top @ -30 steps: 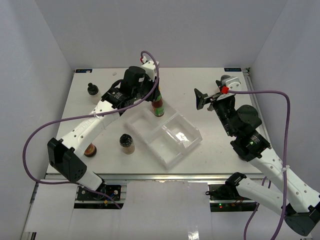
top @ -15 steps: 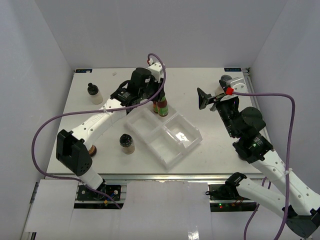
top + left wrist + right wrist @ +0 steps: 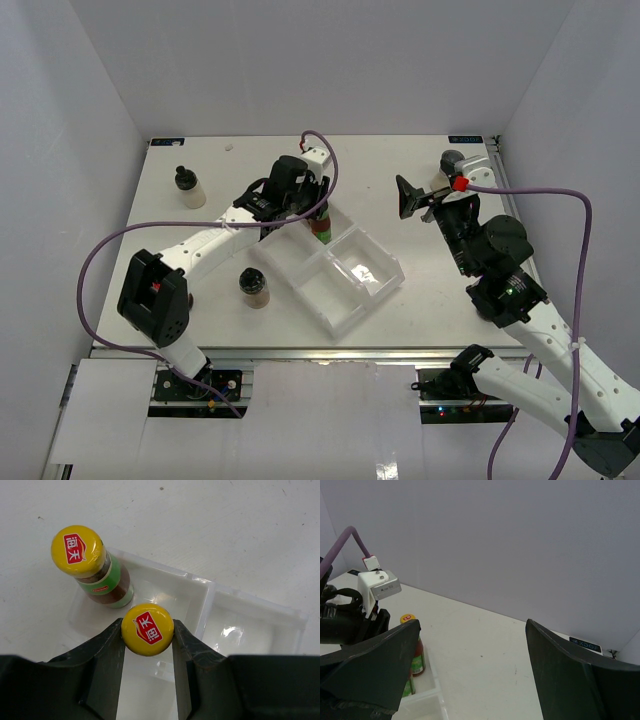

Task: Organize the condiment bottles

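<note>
The left arm (image 3: 205, 240) and right arm (image 3: 550, 335) are both made of white shells dotted with rows of small dark screw holes, joined by rounded black housings; one housing on the right shows a tiny green light (image 3: 512, 291). A thick purple cable (image 3: 88, 275) loops beside each arm, the right one ending at a red plug (image 3: 461, 183), and a small white box (image 3: 317, 157) sits by the left wrist. The fingers (image 3: 100, 665) are broad, matte black wedges.

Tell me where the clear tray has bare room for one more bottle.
Crowded: the far compartment, where one yellow-capped bottle stands and the left gripper holds a second bottle. The tray's three other compartments look bare, the neighbouring compartment plainly so.
</note>
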Motion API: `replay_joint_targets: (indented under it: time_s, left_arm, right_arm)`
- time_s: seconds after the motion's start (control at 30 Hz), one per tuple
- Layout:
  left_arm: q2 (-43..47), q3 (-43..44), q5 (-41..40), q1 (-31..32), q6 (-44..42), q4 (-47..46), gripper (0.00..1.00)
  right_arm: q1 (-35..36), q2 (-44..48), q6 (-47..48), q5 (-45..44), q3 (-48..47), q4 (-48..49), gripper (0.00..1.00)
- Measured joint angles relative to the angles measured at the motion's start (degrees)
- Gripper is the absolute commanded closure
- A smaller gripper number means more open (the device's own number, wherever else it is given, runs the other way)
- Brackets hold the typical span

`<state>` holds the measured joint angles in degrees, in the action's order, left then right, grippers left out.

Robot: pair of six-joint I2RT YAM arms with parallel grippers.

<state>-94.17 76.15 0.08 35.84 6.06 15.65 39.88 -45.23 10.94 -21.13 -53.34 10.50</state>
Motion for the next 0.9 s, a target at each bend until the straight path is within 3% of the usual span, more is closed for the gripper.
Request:
replay_joint_targets:
  time_s: [0.07,0.2,0.43,0.5,0.63,0.9]
  left_arm:
    - [0.0,-0.6,-0.8,0.1,-0.2,-1.4,0.99]
    - [0.0,-1.6,-1.7,0.3,-0.3,-3.7,0.86]
    - [0.0,-2.8,-2.3,0.4,-0.3,-6.3,0.81]
    - [0.0,-3.1,-2.3,0.4,-0.3,-6.9,0.72]
    - [0.0,-3.2,-2.4,0.4,-0.3,-7.1,0.44]
    - [0.1,-3.3,-2.7,0.9,0.0,-8.4,0.21]
  right_arm:
    - [0.0,0.0,0.0,0.0,0.3,0.1,0.08]
    - [0.0,0.0,0.0,-0.2,0.7,0.0,0.08]
    - [0.0,0.3,0.0,-0.6,0.7,0.1,0.08]
    - [0.0,0.3,0.0,-0.7,0.7,0.1,0.08]
    - [0.0,0.3,0.1,-0.8,0.7,0.1,0.08]
    - [0.0,0.3,0.2,-0.9,0.7,0.1,0.08]
